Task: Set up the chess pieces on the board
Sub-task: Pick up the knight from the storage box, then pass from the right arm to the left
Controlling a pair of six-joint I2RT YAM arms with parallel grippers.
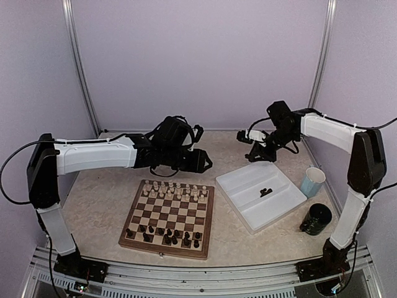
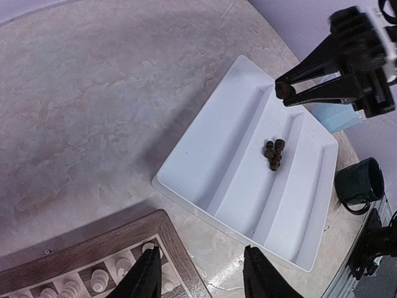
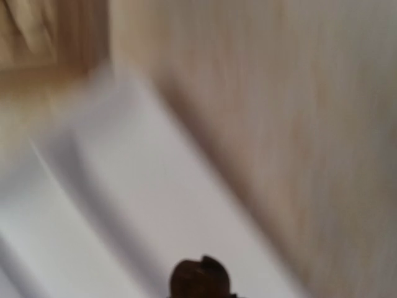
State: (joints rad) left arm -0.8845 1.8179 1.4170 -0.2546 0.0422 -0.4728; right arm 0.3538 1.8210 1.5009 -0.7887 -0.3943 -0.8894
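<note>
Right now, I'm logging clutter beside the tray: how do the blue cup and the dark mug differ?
The blue cup is pale; the dark mug is deep green, almost black. The mug shows a handle; the cup shows none. The cup stands farther back, the mug nearer the front. Both stand upright, right of the white tray.

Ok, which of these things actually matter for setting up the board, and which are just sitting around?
Job: board; cream pieces and set dark pieces on it; loose dark pieces in the white tray; held dark piece in the right jaws.
Lying about: pale blue cup; dark mug.
</note>
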